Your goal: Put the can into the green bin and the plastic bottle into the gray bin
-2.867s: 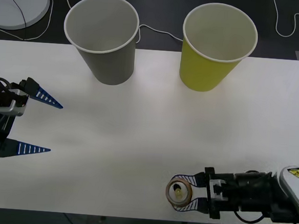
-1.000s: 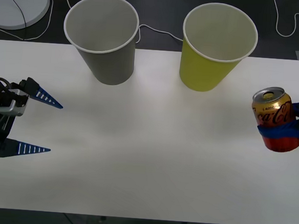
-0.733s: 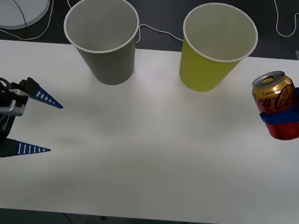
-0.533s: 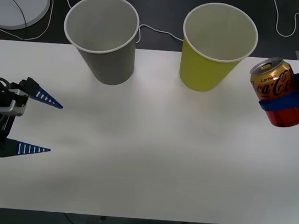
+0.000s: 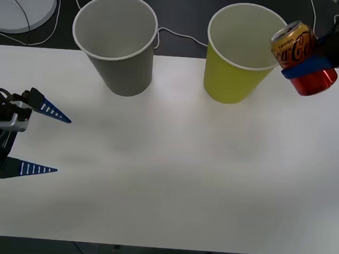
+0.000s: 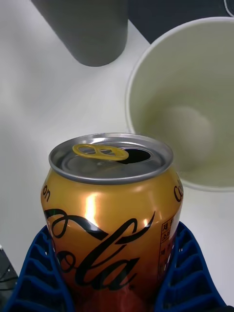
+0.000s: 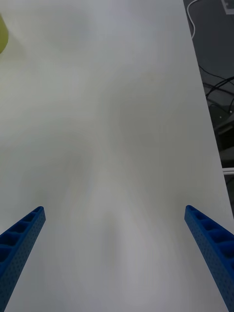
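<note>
Small aluminium drink can (image 5: 303,56) with gold-orange upper body and red lower part, tilted, held in the air at the upper right of the front view, just beside the rim of the large yellow-green paper cup (image 5: 244,54). Right gripper (image 5: 321,61): blue ribbed fingers (image 6: 36,275) clamped around the can's lower body. Large gray paper cup (image 5: 117,42) upright at upper centre-left on the white desk (image 5: 173,162). Left gripper (image 5: 46,141): lower left of the frame, fingers spread wide, holding nothing.
</note>
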Motion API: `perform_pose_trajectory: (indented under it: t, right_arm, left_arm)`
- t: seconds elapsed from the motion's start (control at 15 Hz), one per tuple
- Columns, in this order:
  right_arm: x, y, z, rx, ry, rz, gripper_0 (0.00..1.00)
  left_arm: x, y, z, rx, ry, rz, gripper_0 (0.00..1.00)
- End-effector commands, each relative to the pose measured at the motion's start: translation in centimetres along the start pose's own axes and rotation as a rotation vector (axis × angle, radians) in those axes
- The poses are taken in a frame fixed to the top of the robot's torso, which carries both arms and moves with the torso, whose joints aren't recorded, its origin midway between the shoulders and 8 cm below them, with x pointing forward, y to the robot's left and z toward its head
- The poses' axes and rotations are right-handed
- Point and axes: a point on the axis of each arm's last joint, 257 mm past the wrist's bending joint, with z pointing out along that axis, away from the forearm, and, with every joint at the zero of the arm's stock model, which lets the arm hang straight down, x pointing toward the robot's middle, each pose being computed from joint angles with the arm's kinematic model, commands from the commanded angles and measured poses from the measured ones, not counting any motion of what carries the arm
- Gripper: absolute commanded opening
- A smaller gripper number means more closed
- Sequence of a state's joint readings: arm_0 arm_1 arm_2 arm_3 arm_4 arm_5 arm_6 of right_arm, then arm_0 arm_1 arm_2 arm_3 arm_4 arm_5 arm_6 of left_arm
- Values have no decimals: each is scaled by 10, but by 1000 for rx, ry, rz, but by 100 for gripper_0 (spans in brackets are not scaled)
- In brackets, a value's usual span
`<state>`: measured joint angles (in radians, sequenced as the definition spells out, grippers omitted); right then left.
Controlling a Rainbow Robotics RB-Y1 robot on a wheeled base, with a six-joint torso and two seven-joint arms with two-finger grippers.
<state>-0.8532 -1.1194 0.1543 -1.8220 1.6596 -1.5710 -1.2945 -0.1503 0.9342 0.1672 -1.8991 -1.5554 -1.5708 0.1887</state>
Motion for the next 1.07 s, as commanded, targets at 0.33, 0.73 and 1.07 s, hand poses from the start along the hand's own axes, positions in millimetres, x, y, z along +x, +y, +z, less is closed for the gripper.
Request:
perform_pose_trajectory:
  t: [0.33, 0.73, 1.07]
  right_arm:
    - [-46, -40, 27, 55, 35, 7, 0]
    - [-83, -75, 47, 118, 55, 36, 0]
    - [-91, -95, 48, 173, 69, 52, 0]
  left_arm:
    - [0, 0, 0, 0, 0, 0, 100]
    - [0, 0, 0, 0, 0, 0, 100]
    - [0, 0, 0, 0, 0, 0, 100]
